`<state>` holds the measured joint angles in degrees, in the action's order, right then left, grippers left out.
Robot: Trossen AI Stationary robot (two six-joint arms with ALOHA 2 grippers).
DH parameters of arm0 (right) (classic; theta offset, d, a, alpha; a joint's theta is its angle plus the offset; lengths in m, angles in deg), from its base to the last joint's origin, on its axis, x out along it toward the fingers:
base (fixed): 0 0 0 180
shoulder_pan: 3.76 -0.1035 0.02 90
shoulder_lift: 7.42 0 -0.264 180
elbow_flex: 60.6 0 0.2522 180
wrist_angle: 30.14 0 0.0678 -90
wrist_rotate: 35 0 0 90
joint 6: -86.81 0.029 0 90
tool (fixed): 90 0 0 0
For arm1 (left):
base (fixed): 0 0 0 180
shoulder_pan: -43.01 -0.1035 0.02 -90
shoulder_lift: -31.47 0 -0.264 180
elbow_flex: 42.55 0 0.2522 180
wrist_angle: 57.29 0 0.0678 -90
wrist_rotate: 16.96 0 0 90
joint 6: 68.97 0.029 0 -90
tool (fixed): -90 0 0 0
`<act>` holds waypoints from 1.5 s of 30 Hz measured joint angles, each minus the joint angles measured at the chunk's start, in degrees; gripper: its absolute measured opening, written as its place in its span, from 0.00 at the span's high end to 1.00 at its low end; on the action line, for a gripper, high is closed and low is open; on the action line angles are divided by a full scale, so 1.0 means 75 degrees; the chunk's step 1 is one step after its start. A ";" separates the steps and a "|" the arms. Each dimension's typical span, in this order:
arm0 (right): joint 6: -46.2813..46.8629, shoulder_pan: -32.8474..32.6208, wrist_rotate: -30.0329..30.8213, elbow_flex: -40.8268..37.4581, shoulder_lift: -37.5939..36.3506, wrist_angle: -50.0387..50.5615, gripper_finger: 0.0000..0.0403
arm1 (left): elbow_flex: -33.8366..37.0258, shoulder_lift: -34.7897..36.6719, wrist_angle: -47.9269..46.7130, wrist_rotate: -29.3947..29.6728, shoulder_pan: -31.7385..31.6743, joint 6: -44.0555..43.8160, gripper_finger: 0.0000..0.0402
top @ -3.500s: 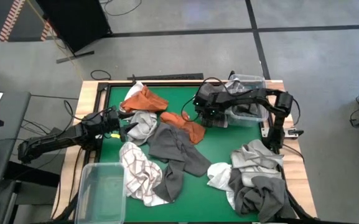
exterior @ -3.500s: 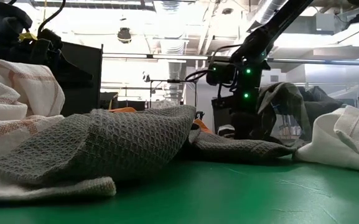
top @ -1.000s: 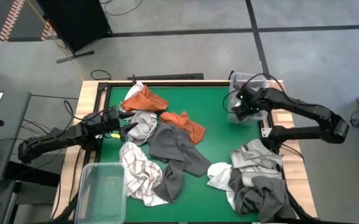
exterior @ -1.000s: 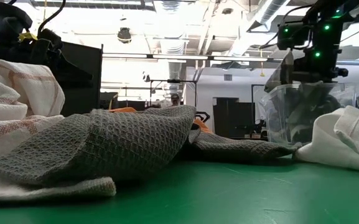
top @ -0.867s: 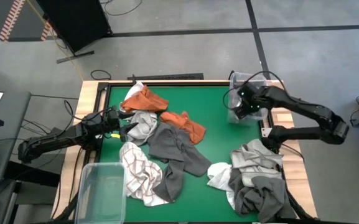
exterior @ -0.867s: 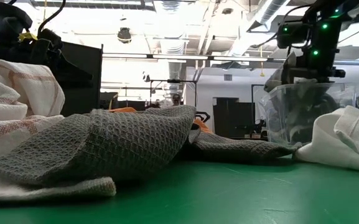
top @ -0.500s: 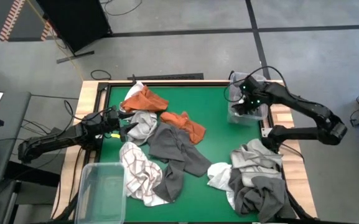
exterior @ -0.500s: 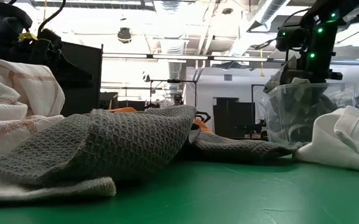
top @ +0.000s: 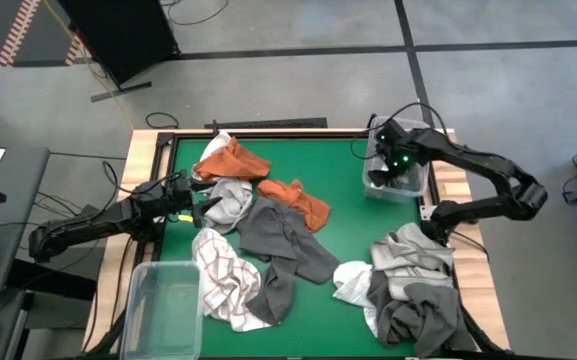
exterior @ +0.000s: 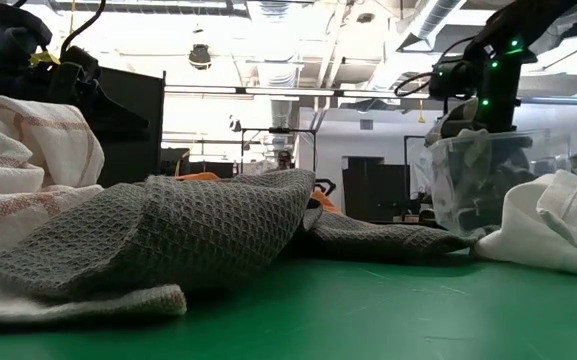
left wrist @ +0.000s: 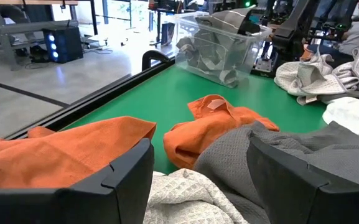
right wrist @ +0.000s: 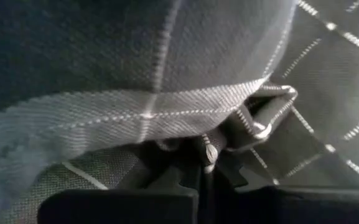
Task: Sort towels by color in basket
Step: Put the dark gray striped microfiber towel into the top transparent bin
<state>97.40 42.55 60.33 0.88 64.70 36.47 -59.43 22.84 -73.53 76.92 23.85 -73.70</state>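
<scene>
Towels lie scattered on the green table: two rust-orange (top: 233,160) (top: 300,202), one light grey (top: 228,200), one dark grey (top: 283,240), one white with check lines (top: 223,280), and a mixed grey and white pile (top: 413,285). My right gripper (top: 388,165) is above the clear bin (top: 408,190) at the table's far right and is shut on a grey-looking check-lined towel (right wrist: 167,74). My left gripper (top: 196,195) waits open at the left, its fingers above the left edge of the light grey towel (left wrist: 185,193). My right gripper pinches a bunched fold of the check-lined towel (right wrist: 209,152) between its two fingers, coming from above into the bin. The cloth fills the wrist view. From the low view it sinks among the cloths in the bin (exterior: 483,185).
A second clear bin (top: 163,305) stands at the near left corner. The far-right bin holds several grey and white cloths (left wrist: 213,46). Bare green table (top: 353,225) lies between the middle towels and the right-hand pile. A raised black rim (left wrist: 104,93) runs along the table's far edge.
My right gripper has risen and moved across to above the far-right bin, and is shut on the check-lined towel, which now sits in the bin. The other towels have not moved.
</scene>
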 joint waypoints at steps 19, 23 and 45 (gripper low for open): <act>0.0063 -0.0044 -0.0377 -0.0058 -0.0475 0.0240 0.84 | 0.0001 0.0000 0.0000 0.0000 0.0000 0.0001 0.39; 0.0085 -0.0150 -0.0416 -0.0055 -0.0831 0.0413 0.75 | 0.0001 0.0000 0.0000 0.0000 0.0000 0.0001 0.39; 0.0329 -0.1230 -0.0543 0.1594 -0.2433 0.1293 0.46 | 0.0000 0.0001 0.0000 -0.0001 0.0000 0.0000 0.39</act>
<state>99.87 33.32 56.25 12.84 46.45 46.17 -59.43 22.86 -73.53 76.90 23.85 -73.70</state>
